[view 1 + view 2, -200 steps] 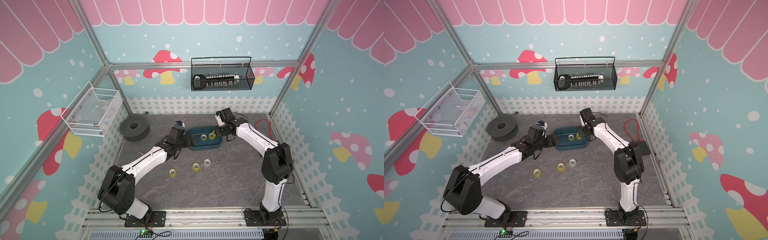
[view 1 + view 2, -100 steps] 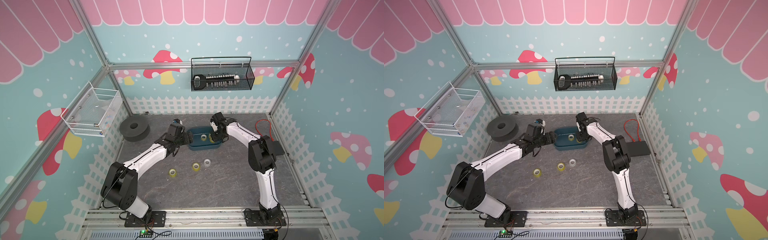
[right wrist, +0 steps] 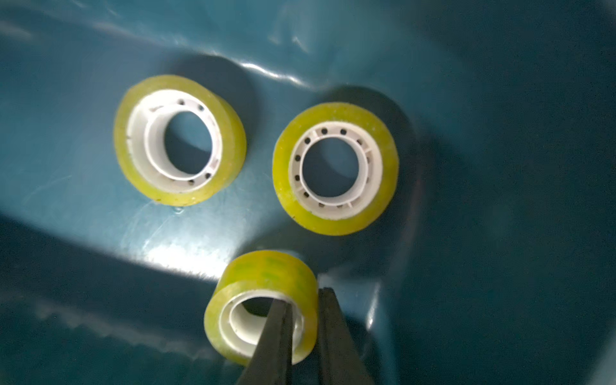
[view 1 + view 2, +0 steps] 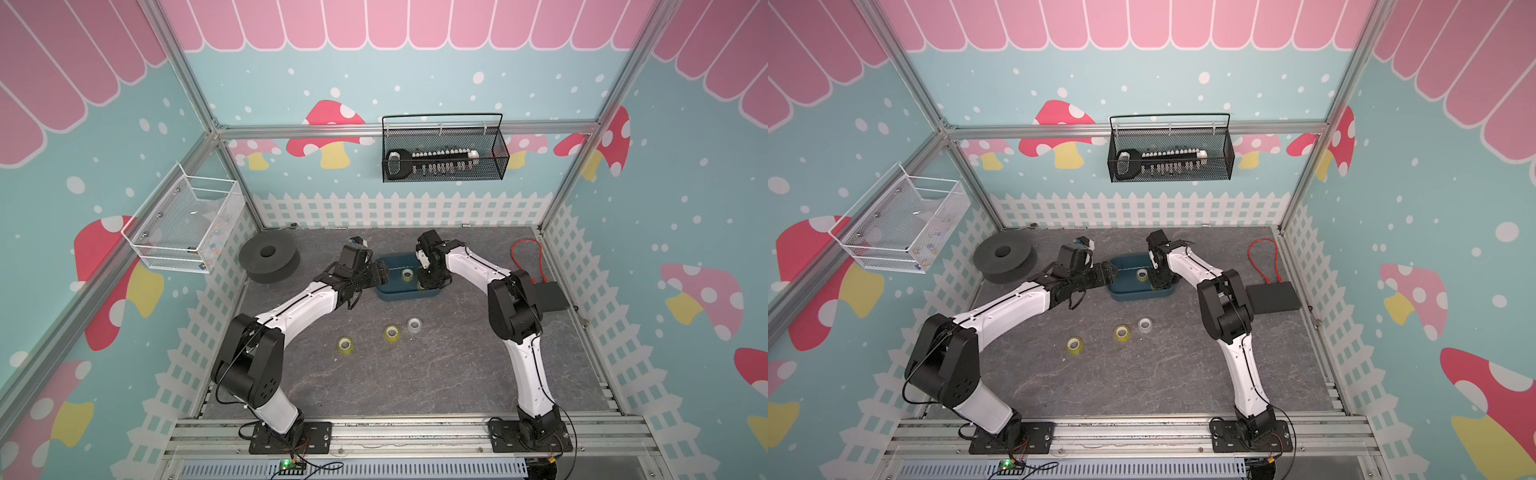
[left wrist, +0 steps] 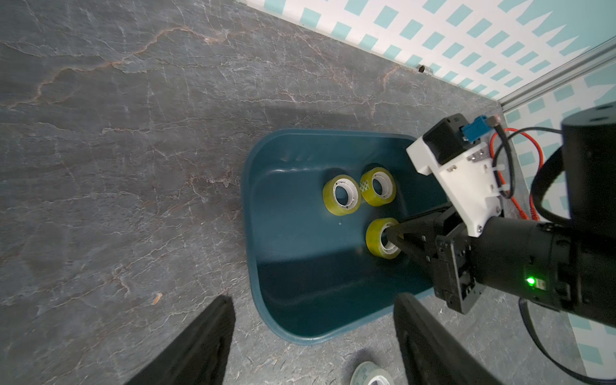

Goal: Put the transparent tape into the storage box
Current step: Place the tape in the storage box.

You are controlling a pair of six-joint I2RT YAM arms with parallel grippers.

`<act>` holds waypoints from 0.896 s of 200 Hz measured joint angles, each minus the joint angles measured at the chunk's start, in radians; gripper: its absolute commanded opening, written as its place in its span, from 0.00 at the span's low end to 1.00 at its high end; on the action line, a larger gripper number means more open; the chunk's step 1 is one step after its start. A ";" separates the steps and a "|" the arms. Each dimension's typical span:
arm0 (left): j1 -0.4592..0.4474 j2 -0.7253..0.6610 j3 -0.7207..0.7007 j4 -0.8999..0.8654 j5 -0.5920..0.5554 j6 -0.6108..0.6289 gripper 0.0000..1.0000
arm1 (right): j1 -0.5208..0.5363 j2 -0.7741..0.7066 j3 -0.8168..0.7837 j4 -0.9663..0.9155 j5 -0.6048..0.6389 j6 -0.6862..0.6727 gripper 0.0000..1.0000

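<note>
Storage box (image 5: 283, 266) holds three tape rolls (image 5: 328, 201), right gripper (image 3: 301, 296) pinching one; three outside.

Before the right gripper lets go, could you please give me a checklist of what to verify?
1. Right gripper shut on the held roll, one finger in its core: ok.
2. Held roll within the storage box walls: ok.
3. Held roll resting on the box floor: cannot tell.
4. Two loose rolls apart from the held roll: ok.
5. Left gripper open, empty, clear of the right gripper: ok.
6. All tape boxed: not ok, three rolls on the table.
</note>
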 measured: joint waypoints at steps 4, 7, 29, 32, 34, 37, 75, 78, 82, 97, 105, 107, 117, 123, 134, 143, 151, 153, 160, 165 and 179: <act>0.000 0.000 0.000 0.000 0.000 0.000 0.79 | 0.000 0.002 0.000 0.000 0.001 0.000 0.00; 0.000 0.000 0.000 0.000 0.000 0.000 0.79 | 0.000 0.002 0.002 0.000 0.002 0.000 0.00; 0.003 0.000 0.000 0.002 0.003 0.000 0.79 | 0.000 0.002 0.005 -0.005 0.015 0.000 0.00; 0.006 0.000 0.000 0.002 0.004 0.000 0.79 | 0.000 0.002 0.005 -0.005 0.016 0.000 0.00; 0.007 0.000 0.000 0.003 0.004 0.000 0.79 | 0.000 0.002 0.005 -0.005 0.018 0.000 0.00; 0.010 0.000 0.000 0.003 0.004 0.000 0.79 | 0.000 0.002 0.005 -0.005 0.019 0.000 0.00; 0.034 0.000 0.000 0.004 0.004 0.000 0.79 | 0.000 0.002 0.008 -0.009 0.035 0.000 0.04; 0.034 0.000 0.000 0.004 0.004 0.000 0.79 | 0.000 0.003 0.008 -0.010 0.037 0.000 0.05; 0.034 0.000 0.000 0.003 0.004 0.000 0.79 | 0.000 0.003 0.009 -0.011 0.039 0.000 0.06; 0.034 0.000 0.000 0.004 0.004 0.000 0.79 | 0.000 0.003 0.013 -0.014 0.046 0.001 0.11; 0.034 0.000 0.000 0.004 0.005 0.000 0.79 | 0.000 0.004 0.016 -0.016 0.050 0.001 0.12; 0.034 0.000 0.000 0.004 0.006 0.000 0.79 | 0.000 0.004 0.016 -0.017 0.050 0.001 0.12; 0.034 0.000 0.000 0.004 0.006 0.000 0.79 | 0.000 0.005 0.019 -0.018 0.054 0.001 0.13; 0.034 0.000 0.000 0.004 0.006 0.000 0.79 | 0.000 0.005 0.021 -0.020 0.054 0.001 0.14; 0.034 0.000 0.000 0.004 0.007 0.000 0.79 | 0.000 0.005 0.024 -0.021 0.055 0.002 0.15; 0.034 0.000 0.000 0.004 0.007 0.000 0.79 | 0.000 0.005 0.029 -0.024 0.055 0.004 0.15; 0.034 0.000 0.000 0.004 0.007 0.000 0.79 | 0.000 0.005 0.034 -0.026 0.055 0.005 0.15; 0.034 0.000 0.000 0.004 0.007 0.000 0.79 | 0.000 0.005 0.035 -0.026 0.055 0.005 0.15; 0.034 0.000 0.000 0.004 0.007 0.000 0.79 | 0.000 0.005 0.038 -0.026 0.055 0.005 0.15; 0.034 0.000 0.000 0.004 0.007 0.000 0.79 | 0.000 0.005 0.041 -0.026 0.056 0.005 0.16; 0.034 0.000 0.000 0.004 0.007 0.000 0.79 | 0.000 0.005 0.046 -0.027 0.055 0.005 0.16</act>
